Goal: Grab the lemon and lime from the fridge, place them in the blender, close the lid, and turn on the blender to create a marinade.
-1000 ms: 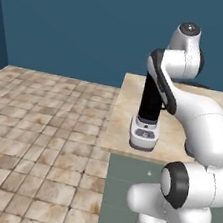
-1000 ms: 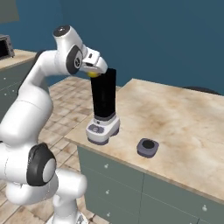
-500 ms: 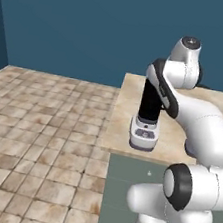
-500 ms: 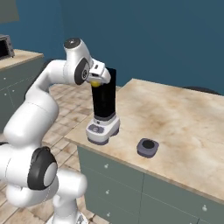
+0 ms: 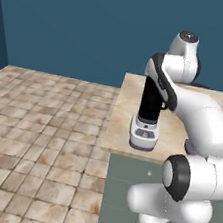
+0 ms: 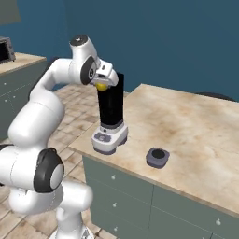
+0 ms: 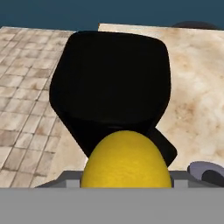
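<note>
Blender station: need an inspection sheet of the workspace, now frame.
Surface: beige stone counter on grey-green cabinets.
Job's things: blender upright near the counter's corner, jar open; lid lying on the counter beside it, apart; lemon held in front of the jar.
Clutter: nothing seen.
End effector: end effector shut on the lemon, in front of the blender jar.
Cables: nothing seen.
Surroundings: tiled floor, blue wall, a second counter with a dark appliance at far left.

No text reads; the blender [image 6: 110, 121] panel seems unmarked.
</note>
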### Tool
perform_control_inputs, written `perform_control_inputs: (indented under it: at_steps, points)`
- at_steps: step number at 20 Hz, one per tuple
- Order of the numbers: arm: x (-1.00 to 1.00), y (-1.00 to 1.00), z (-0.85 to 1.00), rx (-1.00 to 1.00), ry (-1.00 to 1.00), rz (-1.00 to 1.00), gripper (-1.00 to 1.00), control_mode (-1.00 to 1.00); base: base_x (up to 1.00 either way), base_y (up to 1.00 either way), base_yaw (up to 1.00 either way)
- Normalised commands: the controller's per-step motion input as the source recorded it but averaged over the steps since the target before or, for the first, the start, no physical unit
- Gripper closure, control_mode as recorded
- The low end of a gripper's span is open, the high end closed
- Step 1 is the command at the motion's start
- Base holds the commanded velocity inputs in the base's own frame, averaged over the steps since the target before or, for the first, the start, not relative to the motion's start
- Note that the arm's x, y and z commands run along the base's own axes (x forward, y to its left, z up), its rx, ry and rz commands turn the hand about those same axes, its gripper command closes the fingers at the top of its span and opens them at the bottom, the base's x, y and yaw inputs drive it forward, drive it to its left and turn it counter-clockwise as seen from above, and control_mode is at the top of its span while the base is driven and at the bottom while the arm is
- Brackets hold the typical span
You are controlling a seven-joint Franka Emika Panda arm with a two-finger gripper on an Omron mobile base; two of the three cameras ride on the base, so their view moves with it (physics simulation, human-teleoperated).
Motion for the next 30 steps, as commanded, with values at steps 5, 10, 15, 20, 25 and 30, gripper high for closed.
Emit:
perform_control_inputs:
  at_steps: [5,10,15,20,25,30]
  points:
    - [0.09,0.0,0.12,0.0,0.0,0.0,1.0,-1.0,0.0,0.0,0.0]
    - [-0.33,0.0,0.21,0.0,-0.22,0.0,1.0,-1.0,0.0,0.0,0.0]
    - [-0.24,0.0,0.28,0.0,-0.25,0.0,1.0,-1.0,0.0,0.0,0.0]
    - [0.01,0.0,0.23,0.0,-0.13,0.0,1.0,-1.0,0.0,0.0,0.0]
    - [0.14,0.0,0.34,0.0,-0.04,0.0,1.0,-1.0,0.0,0.0,0.0]
    - [0.22,0.0,0.06,0.0,0.0,0.0,1.0,1.0,0.17,-0.01,0.0]
